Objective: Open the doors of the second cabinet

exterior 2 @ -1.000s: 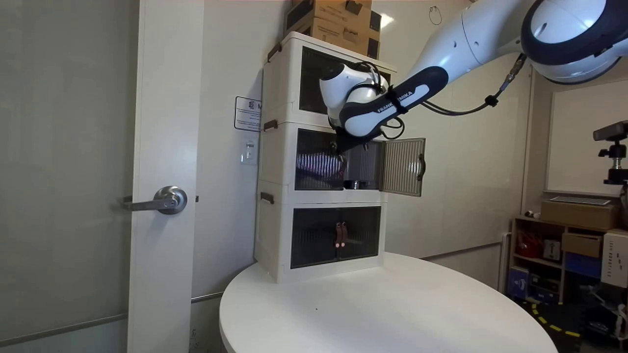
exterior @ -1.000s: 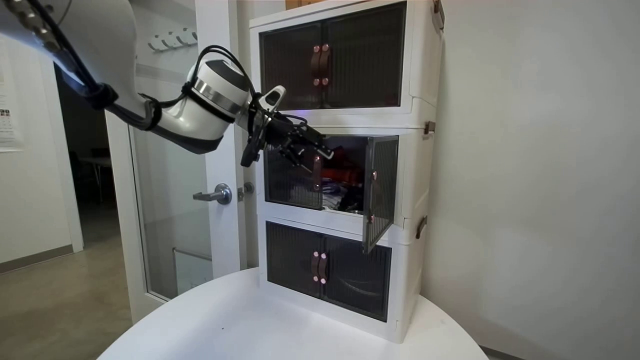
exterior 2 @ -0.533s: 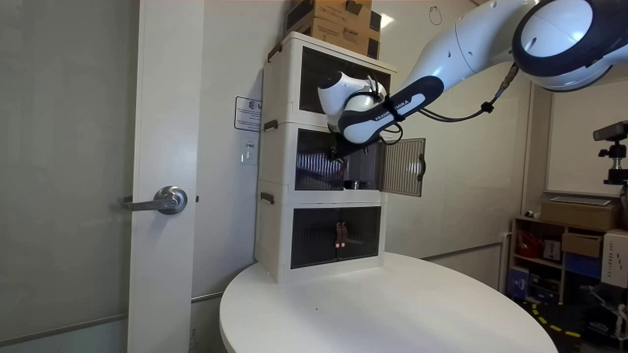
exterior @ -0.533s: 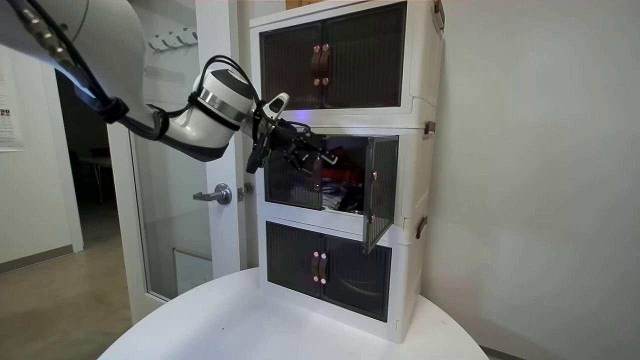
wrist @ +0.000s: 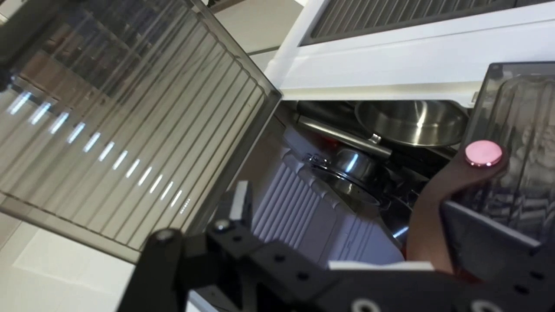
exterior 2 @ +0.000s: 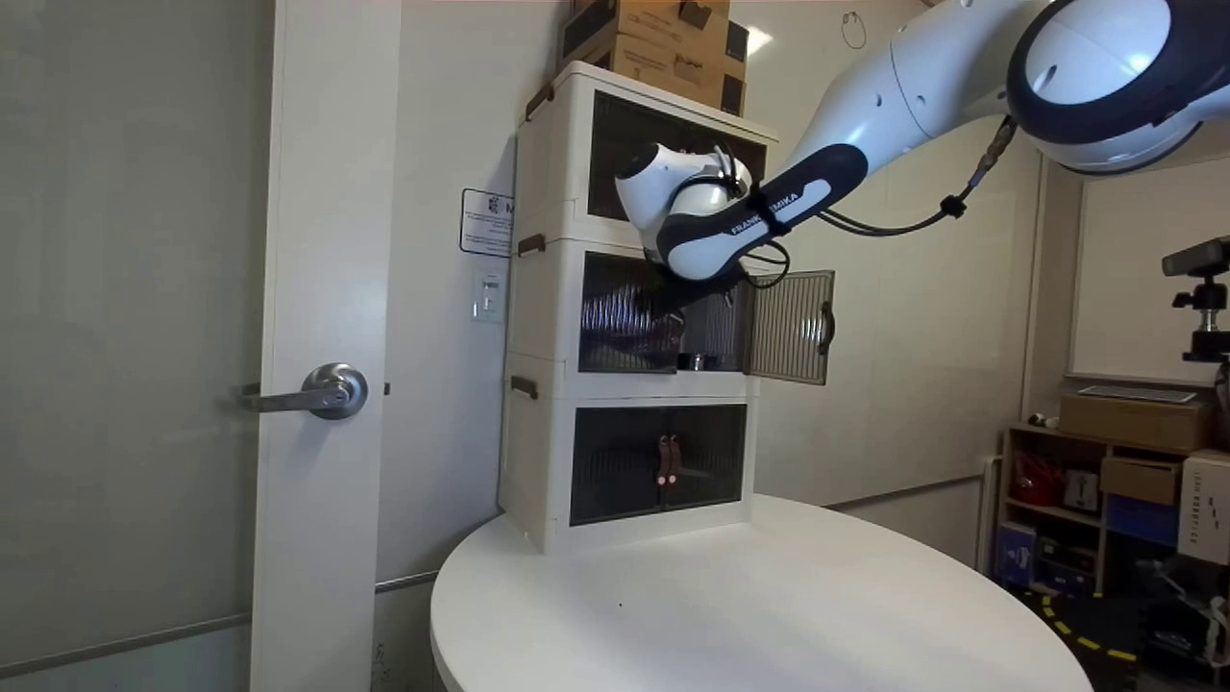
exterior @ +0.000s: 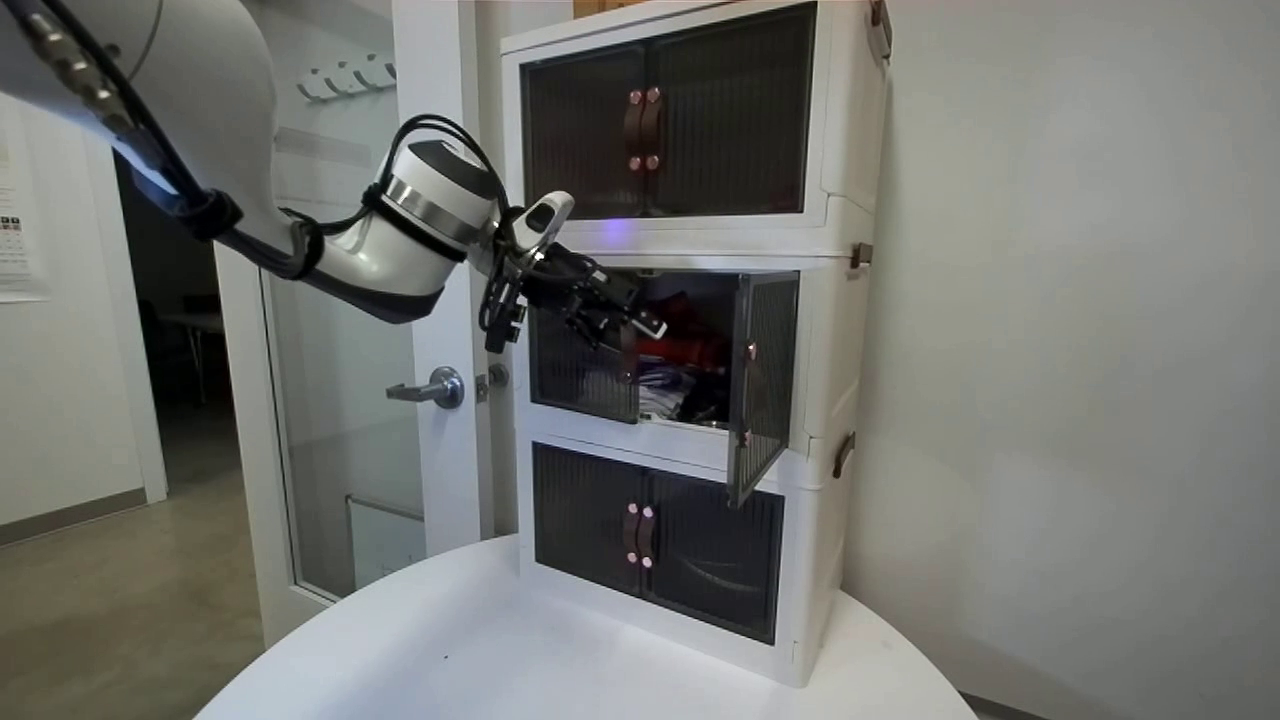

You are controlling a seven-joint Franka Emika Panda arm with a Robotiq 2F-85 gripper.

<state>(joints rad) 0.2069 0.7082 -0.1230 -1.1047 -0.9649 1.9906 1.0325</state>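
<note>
Wall [exterior: 1080,350]: pale | glass door [exterior: 345,430]: white-framed | floor [exterior: 130,600] beside it: tan | table [exterior 2: 750,615]: white, rounded | shelves [exterior 2: 1052,512]: wooden

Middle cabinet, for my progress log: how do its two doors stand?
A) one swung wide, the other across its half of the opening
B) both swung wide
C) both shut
A: both exterior views show one door jutting out from the middle cabinet, while the other door lies across its half of the opening.

Faces the cabinet stack [exterior: 690,240], mid-frame, from differing sides in both exterior views; in the wrist view, looks close and tilted into the second cabinet [wrist: 377,92].
</note>
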